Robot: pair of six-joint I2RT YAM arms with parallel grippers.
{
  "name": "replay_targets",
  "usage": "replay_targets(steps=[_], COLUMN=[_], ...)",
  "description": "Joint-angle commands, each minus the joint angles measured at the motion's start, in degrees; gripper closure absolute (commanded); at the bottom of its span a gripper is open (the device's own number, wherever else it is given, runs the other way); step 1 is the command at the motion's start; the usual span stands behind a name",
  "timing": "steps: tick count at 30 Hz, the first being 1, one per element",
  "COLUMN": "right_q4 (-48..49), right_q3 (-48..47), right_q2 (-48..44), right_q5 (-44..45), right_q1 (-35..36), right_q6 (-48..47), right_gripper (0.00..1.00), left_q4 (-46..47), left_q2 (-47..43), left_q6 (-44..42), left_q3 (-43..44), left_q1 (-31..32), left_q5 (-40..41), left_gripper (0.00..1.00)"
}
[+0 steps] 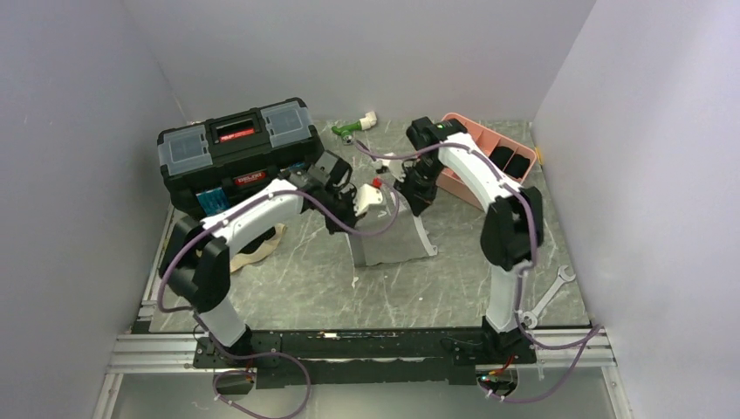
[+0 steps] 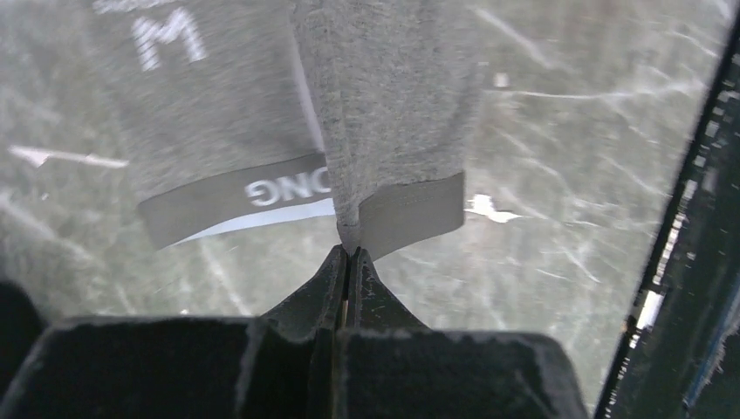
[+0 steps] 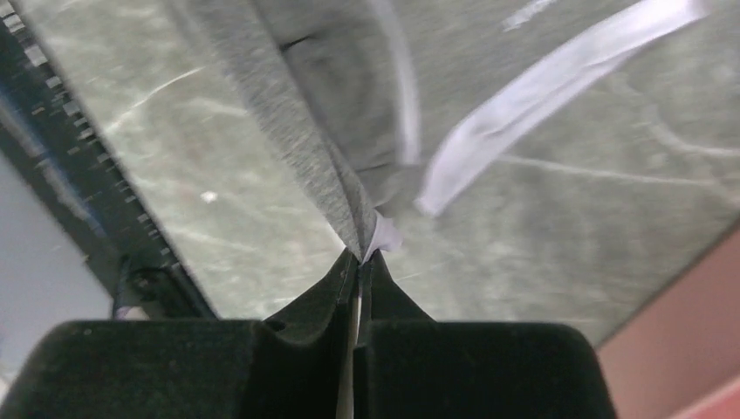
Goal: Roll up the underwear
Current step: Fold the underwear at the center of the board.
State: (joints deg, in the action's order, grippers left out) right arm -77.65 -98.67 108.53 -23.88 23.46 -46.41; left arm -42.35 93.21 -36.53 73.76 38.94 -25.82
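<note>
Item: grey underwear, mid-table, hanging open & unrolled, far edge lifted, left gripper pinched tight on waistband, right gripper pinched tight on white-trimmed edge; rolling not begun, pink tray poss. holds dark finished pcs.

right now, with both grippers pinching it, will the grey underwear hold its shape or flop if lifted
Likely floppy: the grey underwear sags and creases where the left gripper and right gripper pinch it. Probably light, since small tip pinches hold its edge. The waistband looks slightly firmer.
</note>
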Motion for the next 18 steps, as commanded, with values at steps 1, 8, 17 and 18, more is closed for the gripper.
replay_targets(steps=[1, 8, 17, 18], right_q4=[-2.20, 0.87, 12.02, 12.94], right_q3=[-15.75, -33.72, -25.87, -25.56], right_q2=[12.46, 27.19, 28.26, 28.31], right_q5=[6.34, 9.19, 9.01, 8.99], right_q1=[-0.98, -1.11, -0.39, -0.43], right_q6=[1.17, 4.79, 6.97, 7.48], right_gripper=[0.98, 1.00, 0.94, 0.93], left_q4=[-3.29, 0.74, 3.07, 3.40], left_q2=[6.32, 15.33, 23.18, 23.47], left_q6=[0.85, 4.57, 7.79, 8.12], left_q3=[6.43, 12.17, 17.10, 17.11], left_q1=[-5.86, -10.76, -11.87, -11.90], left_q5=[-2.89, 4.42, 8.96, 9.74], left_gripper=[1.00, 1.00, 1.00, 1.00])
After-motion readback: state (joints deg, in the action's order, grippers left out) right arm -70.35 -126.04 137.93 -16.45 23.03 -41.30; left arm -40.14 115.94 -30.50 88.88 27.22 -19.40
